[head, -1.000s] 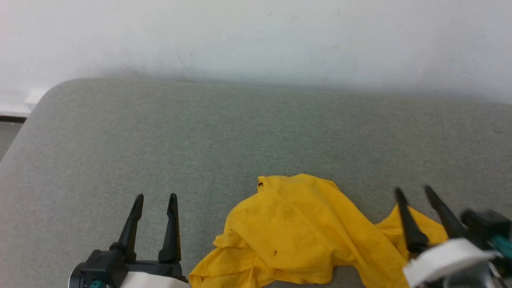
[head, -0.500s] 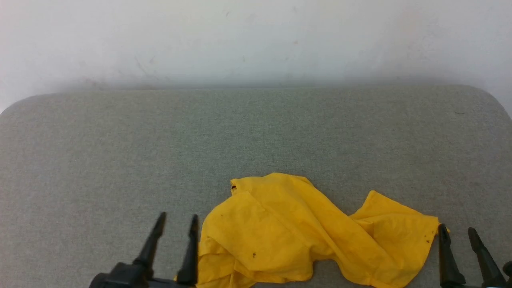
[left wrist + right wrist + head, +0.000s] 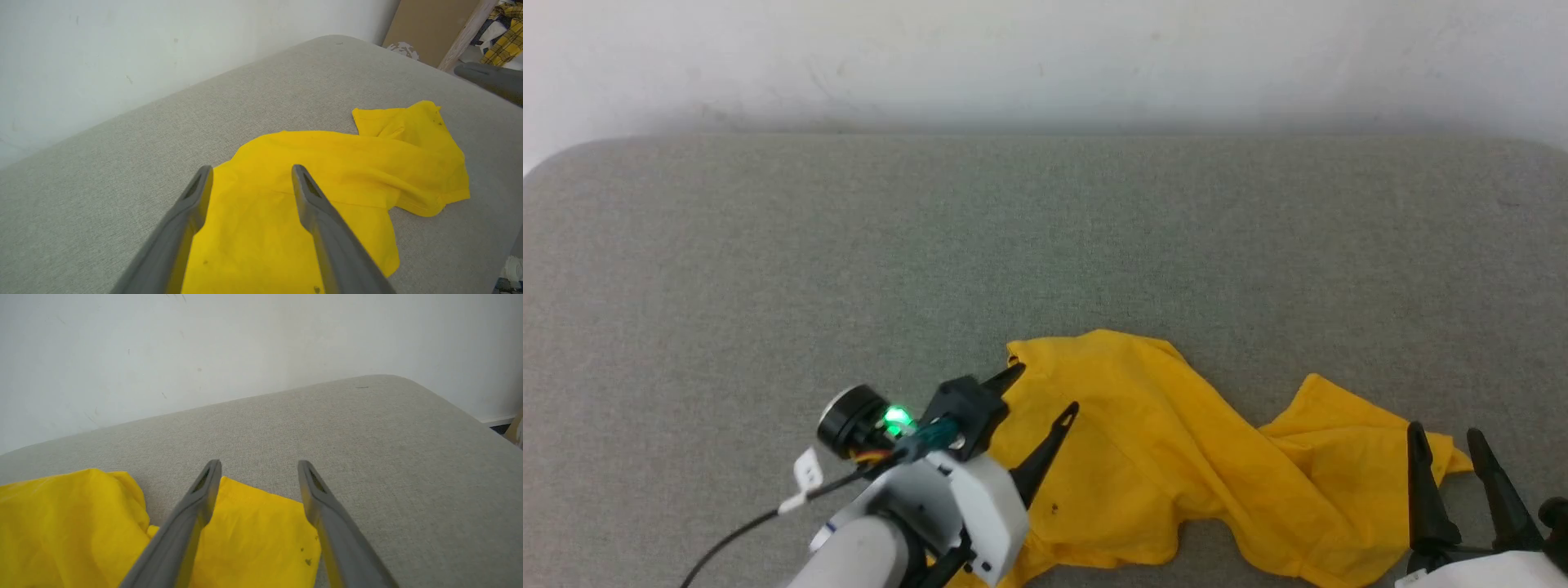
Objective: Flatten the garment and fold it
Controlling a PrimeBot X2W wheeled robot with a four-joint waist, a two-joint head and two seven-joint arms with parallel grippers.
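The garment [image 3: 1176, 465] is a bright yellow shirt lying crumpled on the grey padded surface [image 3: 849, 261], plain side up with a few small dark specks. My left gripper [image 3: 1047, 388] hangs open over the garment's left part, fingers slanting up and to the right. From the left wrist, those open fingers [image 3: 252, 168] frame yellow cloth [image 3: 347, 163] with nothing between them. My right gripper [image 3: 1444, 430] stands open at the garment's right corner. The right wrist view has its fingers [image 3: 259, 462] straddling that corner [image 3: 253, 526], apart from the cloth.
A white wall [image 3: 1045, 57] backs the grey surface, whose rounded corners show far left and far right. Past the surface's far end the left wrist view shows a brown board [image 3: 429, 28] and plaid cloth [image 3: 506, 36]. Bare grey padding lies beyond the garment.
The head camera has shifted. My left arm has swung right, from beside the garment's left edge to over it, fingers now slanted. The right gripper stays at the right corner.
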